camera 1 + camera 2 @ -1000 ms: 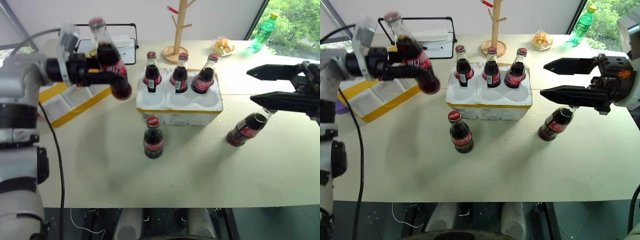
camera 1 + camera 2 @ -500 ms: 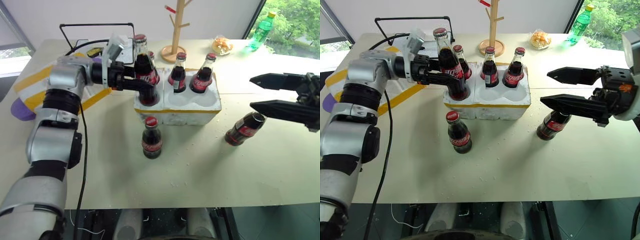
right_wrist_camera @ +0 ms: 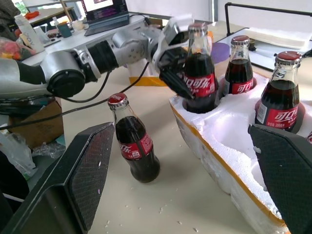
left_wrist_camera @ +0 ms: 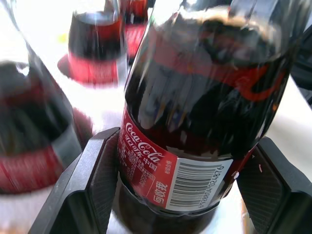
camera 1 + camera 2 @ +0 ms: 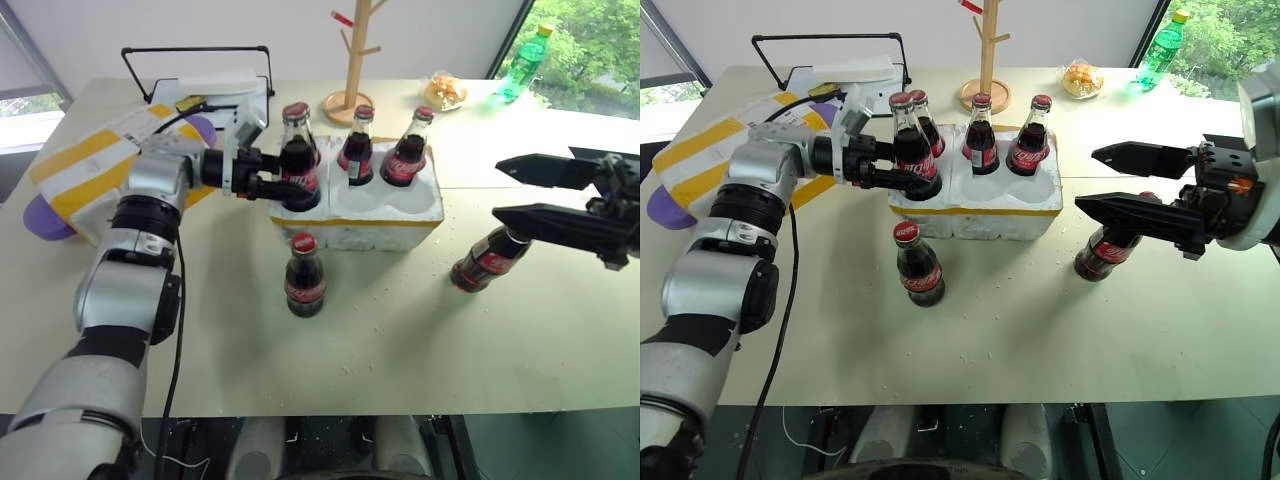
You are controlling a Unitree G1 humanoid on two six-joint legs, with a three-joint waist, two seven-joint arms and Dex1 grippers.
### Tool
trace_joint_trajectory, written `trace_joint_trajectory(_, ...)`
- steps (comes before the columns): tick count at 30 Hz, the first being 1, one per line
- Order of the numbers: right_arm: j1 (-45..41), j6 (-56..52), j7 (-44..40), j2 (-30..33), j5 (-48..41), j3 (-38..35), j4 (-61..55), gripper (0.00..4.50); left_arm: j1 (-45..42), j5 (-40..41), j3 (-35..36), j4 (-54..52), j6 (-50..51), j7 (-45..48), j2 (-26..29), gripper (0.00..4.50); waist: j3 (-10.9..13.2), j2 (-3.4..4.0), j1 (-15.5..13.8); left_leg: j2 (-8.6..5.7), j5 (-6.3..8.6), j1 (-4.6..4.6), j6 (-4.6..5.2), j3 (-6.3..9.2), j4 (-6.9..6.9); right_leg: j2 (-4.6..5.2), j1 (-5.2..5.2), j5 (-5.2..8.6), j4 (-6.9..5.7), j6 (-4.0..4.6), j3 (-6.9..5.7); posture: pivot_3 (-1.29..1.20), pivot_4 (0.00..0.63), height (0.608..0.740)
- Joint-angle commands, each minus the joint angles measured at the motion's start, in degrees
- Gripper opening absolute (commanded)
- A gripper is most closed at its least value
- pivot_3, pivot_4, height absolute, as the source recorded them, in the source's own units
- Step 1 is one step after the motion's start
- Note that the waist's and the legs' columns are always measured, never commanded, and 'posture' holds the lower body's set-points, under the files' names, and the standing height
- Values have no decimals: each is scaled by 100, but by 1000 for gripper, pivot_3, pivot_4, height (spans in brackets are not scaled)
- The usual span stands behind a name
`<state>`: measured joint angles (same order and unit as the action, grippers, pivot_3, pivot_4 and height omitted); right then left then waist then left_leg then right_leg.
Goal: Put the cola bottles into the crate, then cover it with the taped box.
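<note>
beyond the left arm, a laptop (image 3: 104,10) on a far desk

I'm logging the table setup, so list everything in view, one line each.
cola bottles: six, dark with red caps; four in crate wells, one upright before the crate, one standing under the right gripper.
crate: one, white, table centre.
taped box: one, white with yellow bands, far left.
green bottle: one, far right corner.
wooden stand: one, behind crate.
left gripper: around the front-left crate bottle.
right gripper: open, over the standing bottle.
</note>
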<state>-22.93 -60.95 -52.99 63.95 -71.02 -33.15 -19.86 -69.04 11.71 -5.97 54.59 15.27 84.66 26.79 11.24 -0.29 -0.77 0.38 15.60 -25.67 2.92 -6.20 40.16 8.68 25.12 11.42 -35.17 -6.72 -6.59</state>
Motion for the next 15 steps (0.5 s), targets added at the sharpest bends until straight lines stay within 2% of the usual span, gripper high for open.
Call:
trace_joint_trajectory(1,-193,175,32,29,-11,19,59,4500,-34,22,145,-290,-77,-9,42,4453,0,0,-8,-1,0,0,0,0,0,1,-1,0,0,0,0,0,150,740)
trace_joint_trajectory(9,-512,365,-101,76,244,391,350,4500,149,176,344,-804,193,-140,230,4453,-1,0,1,1,0,4,0,2,1,-1,-4,0,-1,0,1,0,150,740)
trace_joint_trajectory(11,-569,448,-208,96,377,496,426,4500,195,283,436,-1125,412,-85,399,4453,-1,0,9,0,0,4,1,1,1,0,-4,0,-1,0,1,0,150,740)
trace_joint_trajectory(15,-750,600,-516,171,635,756,582,4500,506,605,695,-2248,1052,84,1123,4453,-1,2,42,4,0,7,-1,-1,-1,-2,-3,0,-3,0,2,0,150,740)
